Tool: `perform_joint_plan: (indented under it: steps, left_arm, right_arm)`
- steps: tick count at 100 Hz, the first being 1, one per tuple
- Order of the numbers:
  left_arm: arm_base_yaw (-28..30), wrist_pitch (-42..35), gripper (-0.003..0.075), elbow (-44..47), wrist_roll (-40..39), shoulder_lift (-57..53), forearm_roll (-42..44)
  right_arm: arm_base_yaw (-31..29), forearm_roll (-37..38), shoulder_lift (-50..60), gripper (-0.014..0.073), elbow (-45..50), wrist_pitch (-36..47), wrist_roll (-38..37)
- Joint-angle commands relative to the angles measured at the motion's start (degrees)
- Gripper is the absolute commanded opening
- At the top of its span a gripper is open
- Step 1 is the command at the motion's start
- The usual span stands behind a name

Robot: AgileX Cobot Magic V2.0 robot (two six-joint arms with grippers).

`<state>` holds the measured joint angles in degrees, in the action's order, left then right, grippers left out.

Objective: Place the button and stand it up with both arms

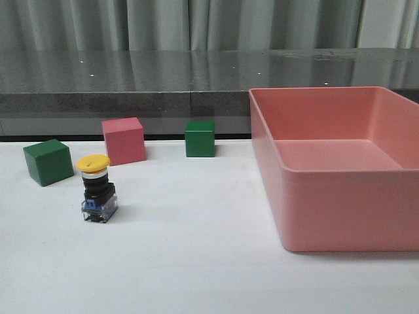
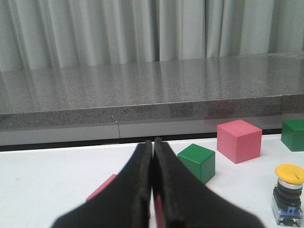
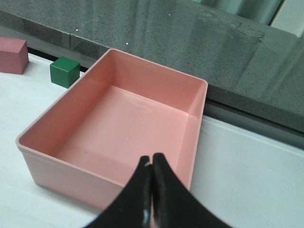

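Upright yellow-capped button [image 1: 98,188], clear-blue base

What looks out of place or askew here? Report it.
Nothing stands out. The button stands upright on the table, apart from the cubes, and the pink bin sits level and empty. Both grippers are shut on nothing.

Yellow cap, silver collar, black body and clear-blue base on the button [image 1: 97,188], pink cube [image 1: 124,140] behind it, green cube [image 1: 48,161] to its left, second green cube [image 1: 200,138], salmon-pink bin [image 1: 340,176], white table [image 1: 190,255], speckled grey counter [image 1: 124,82], grey-green curtain [image 1: 177,25].
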<state>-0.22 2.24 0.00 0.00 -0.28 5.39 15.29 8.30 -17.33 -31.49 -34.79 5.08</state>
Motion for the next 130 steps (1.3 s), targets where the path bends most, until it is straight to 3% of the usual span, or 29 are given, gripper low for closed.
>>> perform_joint_plan:
  steps: [1,32,64,85,109,130]
  left_arm:
    - [0.10,-4.90,-0.0020,2.53,-0.70,-1.79,-0.59]
    - [0.10,-4.90,-0.0020,2.53,-0.70,-1.79,-0.59]
    - [0.10,-4.90,-0.0020,2.53,-0.70,-1.79,-0.59]
    - [0.10,-4.81,-0.0020,2.53,-0.70,-1.79,-0.59]
    - [0.10,-4.81,-0.0020,2.53,-0.70,-1.79,-0.59]
    - [0.10,-4.81,-0.0020,2.53,-0.70,-1.79,-0.59]
  right_arm:
    - [-0.35,0.87,-0.53,-0.0061,-1.40,4.83,0.13]
    - [-0.54,-0.31,1.39,-0.0061,-0.89,5.41,0.13]
    - [-7.42,-8.30,15.40,-0.0061,16.72,27.53,-0.70]
    - [-12.10,-15.08,18.85,-0.0061,26.41,30.28,-1.51]
    - [-12.91,-15.27,18.85,-0.0061,32.31,36.97,-1.51]
    - [-12.91,-15.22,18.85,-0.0061,32.23,36.08,-1.51]
